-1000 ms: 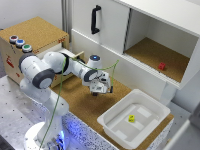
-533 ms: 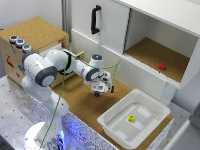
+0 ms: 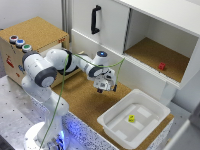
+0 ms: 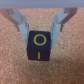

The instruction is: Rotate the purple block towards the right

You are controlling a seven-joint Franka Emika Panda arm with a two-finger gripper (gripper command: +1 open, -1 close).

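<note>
Over the cork surface (image 3: 85, 102), just in front of the cabinet, the claw (image 3: 105, 88) has shifted slightly toward the exterior view's right and now hangs with fingers closed around the lifted purple block (image 4: 39, 46), seemingly ready to turn it.

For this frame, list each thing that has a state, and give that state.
Gripper: closed, jaws on either side of the purple block, gripping it.
Purple block: held above the cork surface, face with yellow markings up.
Cabinet door: slid left.
Open compartment: holds the red block.
White bin: holds the yellow block.
</note>
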